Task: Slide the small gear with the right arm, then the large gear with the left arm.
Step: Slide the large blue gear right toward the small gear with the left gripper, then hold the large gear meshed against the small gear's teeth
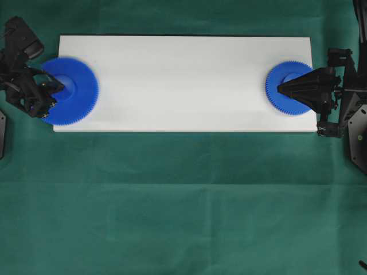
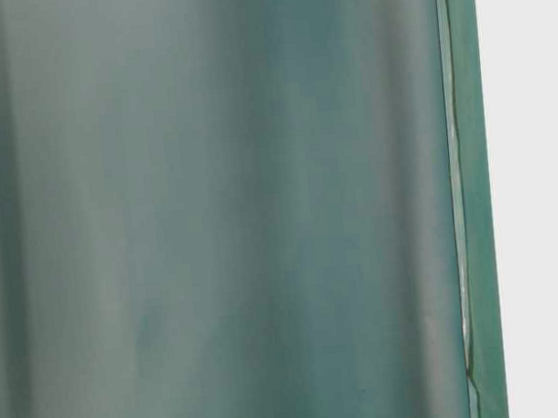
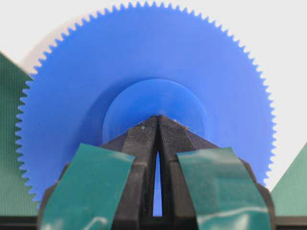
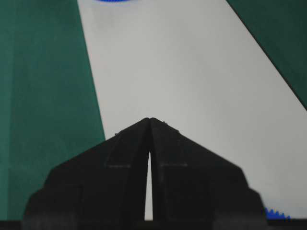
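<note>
The large gear (image 1: 80, 77) lies flat at the left end of the white board (image 1: 183, 86), overhanging its left edge. My left gripper (image 1: 63, 87) is shut, its joined tips resting over the raised hub. In the left wrist view the shut left gripper (image 3: 158, 116) points at the hub of the large gear (image 3: 144, 57). The small gear (image 1: 284, 74) lies at the board's right end. My right gripper (image 1: 279, 89) is shut, its pointed tip over that gear's middle. In the right wrist view the shut right gripper (image 4: 150, 119) hangs over the board, with a few teeth of the small gear (image 4: 276, 214) at the lower right.
Green cloth (image 1: 183, 200) covers the table around the board. The board's long middle stretch (image 4: 192, 72) lies bare between the two gears. The large gear's rim (image 4: 115, 1) peeks in at the far end of the right wrist view.
</note>
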